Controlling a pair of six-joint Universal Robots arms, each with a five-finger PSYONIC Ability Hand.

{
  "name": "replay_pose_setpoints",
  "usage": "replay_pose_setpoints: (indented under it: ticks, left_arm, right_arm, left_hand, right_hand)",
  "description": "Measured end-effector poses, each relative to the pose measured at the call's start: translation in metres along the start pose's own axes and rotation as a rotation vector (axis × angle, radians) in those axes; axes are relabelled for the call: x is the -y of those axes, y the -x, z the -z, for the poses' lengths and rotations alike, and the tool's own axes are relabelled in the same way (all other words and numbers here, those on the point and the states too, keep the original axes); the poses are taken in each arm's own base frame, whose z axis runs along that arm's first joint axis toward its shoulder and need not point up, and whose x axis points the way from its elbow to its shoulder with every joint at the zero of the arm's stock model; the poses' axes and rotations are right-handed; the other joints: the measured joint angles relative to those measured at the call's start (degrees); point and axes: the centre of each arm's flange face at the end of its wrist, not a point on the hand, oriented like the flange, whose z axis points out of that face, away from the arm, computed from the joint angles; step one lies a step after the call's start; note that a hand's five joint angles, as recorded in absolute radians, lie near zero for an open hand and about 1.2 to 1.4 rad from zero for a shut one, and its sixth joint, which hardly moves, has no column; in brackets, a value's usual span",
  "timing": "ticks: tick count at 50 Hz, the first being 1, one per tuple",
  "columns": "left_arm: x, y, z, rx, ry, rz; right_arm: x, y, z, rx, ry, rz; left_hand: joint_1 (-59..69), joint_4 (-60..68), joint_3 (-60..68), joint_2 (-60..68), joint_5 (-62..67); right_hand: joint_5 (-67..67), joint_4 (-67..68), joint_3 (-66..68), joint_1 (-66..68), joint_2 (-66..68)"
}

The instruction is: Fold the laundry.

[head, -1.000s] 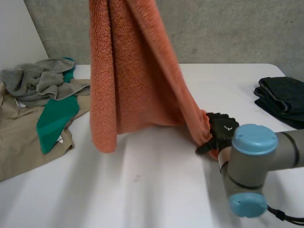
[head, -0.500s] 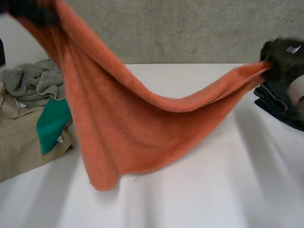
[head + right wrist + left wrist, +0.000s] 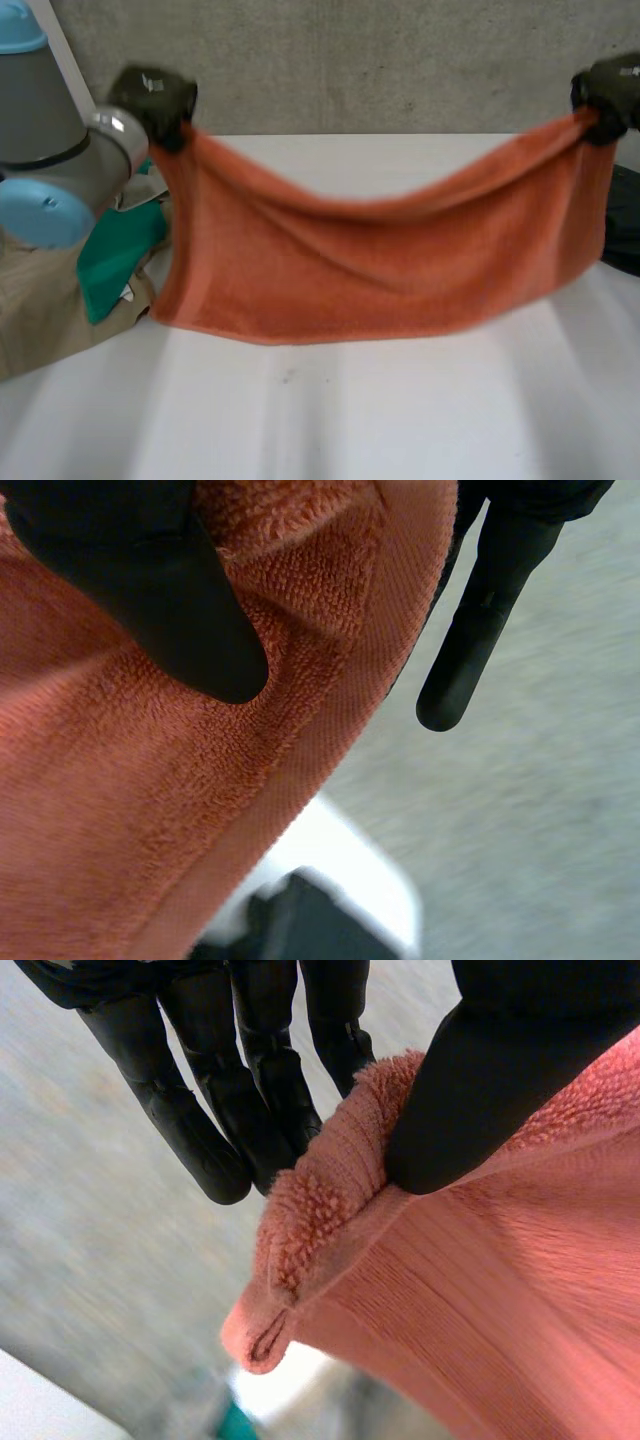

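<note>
- Above the counter [image 3: 350, 420], the orange towel [image 3: 380, 270] now hangs spread wide, no longer bunched.
- Left hand [image 3: 155, 98] pinches one top corner, right hand [image 3: 610, 90] the other.
- Looks ready to lay flat for folding.

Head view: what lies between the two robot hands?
The orange towel, sagging; the left robot hand pinches one top corner, the right robot hand the other. The head view shows it.
</note>
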Motion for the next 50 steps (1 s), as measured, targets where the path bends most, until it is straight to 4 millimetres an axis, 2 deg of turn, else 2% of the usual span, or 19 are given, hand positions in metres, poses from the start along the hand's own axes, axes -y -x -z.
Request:
replay_pose_setpoints:
  ticks: [5,6,9,12,14,17,19,21,22,24,29,31,35,37,40,43,45,46,50]
  left_arm:
    - [0.047,0.028,-0.028,0.173,-0.316,0.027]
    - [0.065,0.038,-0.032,0.226,-0.424,0.044]
    - [0.094,0.052,-0.031,0.295,-0.585,0.083]
    - [0.110,0.059,-0.026,0.323,-0.671,0.117]
    - [0.113,0.060,-0.023,0.321,-0.687,0.133]
    - [0.099,0.053,-0.020,0.286,-0.633,0.148]
    - [0.084,0.047,-0.019,0.262,-0.577,0.151]
    - [0.057,0.036,-0.016,0.225,-0.482,0.153]
    - [0.057,0.036,-0.016,0.225,-0.482,0.153]
    - [0.024,0.021,-0.010,0.181,-0.372,0.157]
    - [-0.032,-0.015,0.008,0.087,-0.185,0.165]
    - [-0.053,-0.031,0.017,0.044,-0.117,0.167]
    - [-0.085,-0.058,0.032,-0.027,0.006,0.151]
    - [-0.095,-0.066,0.037,-0.048,0.054,0.132]
    - [-0.106,-0.072,0.043,-0.068,0.117,0.089]
    - [-0.112,-0.073,0.048,-0.081,0.172,0.030]
    - [-0.113,-0.072,0.051,-0.086,0.198,-0.011]
    - [-0.113,-0.072,0.052,-0.087,0.204,-0.024]
    - [-0.111,-0.069,0.055,-0.090,0.216,-0.076]
  right_arm:
    - [0.012,-0.017,-0.032,-0.215,-0.217,-0.074]
    - [0.021,-0.024,-0.039,-0.287,-0.322,-0.122]
    - [0.037,-0.033,-0.041,-0.359,-0.484,-0.204]
    - [0.050,-0.035,-0.036,-0.372,-0.593,-0.260]
    - [0.055,-0.032,-0.031,-0.355,-0.628,-0.277]
    - [0.049,-0.018,-0.024,-0.285,-0.603,-0.270]
    - [0.038,-0.007,-0.021,-0.233,-0.544,-0.254]
    - [0.016,0.008,-0.019,-0.160,-0.431,-0.229]
    - [0.016,0.008,-0.019,-0.160,-0.431,-0.229]
    - [-0.012,0.025,-0.015,-0.086,-0.292,-0.196]
    - [-0.060,0.053,-0.002,0.020,-0.075,-0.113]
    - [-0.090,0.070,0.008,0.081,0.042,-0.038]
    - [-0.127,0.089,0.022,0.148,0.151,0.067]
    - [-0.138,0.094,0.026,0.166,0.179,0.096]
    - [-0.147,0.098,0.031,0.179,0.199,0.120]
    - [-0.151,0.099,0.034,0.177,0.203,0.133]
    - [-0.150,0.097,0.036,0.170,0.196,0.138]
    - [-0.148,0.096,0.036,0.164,0.188,0.143]
    - [-0.140,0.092,0.040,0.142,0.153,0.170]
  left_hand:
    - [0.0,0.0,0.0,0.0,0.0]
    - [0.0,0.0,0.0,0.0,0.0]
    - [0.0,0.0,0.0,0.0,0.0]
    - [0.0,0.0,0.0,0.0,0.0]
    - [0.0,0.0,0.0,0.0,0.0]
    - [0.0,0.0,0.0,0.0,0.0]
    - [0.0,0.0,0.0,0.0,0.0]
    - [0.0,0.0,0.0,0.0,0.0]
    - [0.0,0.0,0.0,0.0,0.0]
    - [0.0,0.0,0.0,0.0,0.0]
    - [0.0,0.0,0.0,0.0,0.0]
    - [0.0,0.0,0.0,0.0,0.0]
    - [0.0,0.0,0.0,0.1,0.0]
    - [0.0,0.0,0.0,0.1,0.0]
    - [0.0,0.0,0.0,0.1,0.0]
    - [-0.2,-1.1,-0.9,-1.3,-0.4]
    - [-5.0,-7.2,-6.9,-7.9,-5.3]
    - [-13.8,-15.3,-14.8,-15.4,-13.2]
    - [-23.2,-26.1,-25.4,-26.2,-24.1]
  right_hand:
    - [0.0,0.0,0.0,0.0,0.0]
    - [0.0,0.0,0.0,0.0,0.0]
    - [0.0,0.0,0.0,0.0,0.0]
    - [0.4,0.0,0.0,0.0,0.0]
    - [0.5,0.0,0.0,0.0,0.0]
    - [0.5,0.0,0.0,0.0,0.0]
    - [0.5,0.0,0.0,0.0,0.0]
    - [0.5,0.0,0.0,0.0,0.0]
    - [0.5,0.0,0.0,0.0,0.0]
    - [0.5,0.0,0.0,0.0,0.0]
    - [0.5,0.0,0.0,0.0,0.0]
    - [0.5,0.0,0.0,0.0,0.0]
    - [0.5,0.1,0.0,0.0,0.0]
    - [0.5,0.1,0.0,0.0,0.0]
    - [-2.8,-4.4,-4.0,-1.8,-4.0]
    - [-17.1,-18.4,-18.0,-15.3,-17.9]
    - [-25.0,-26.0,-25.4,-23.2,-25.4]
    - [-27.6,-28.4,-27.6,-25.3,-27.6]
    - [-30.4,-30.5,-29.9,-26.7,-28.5]
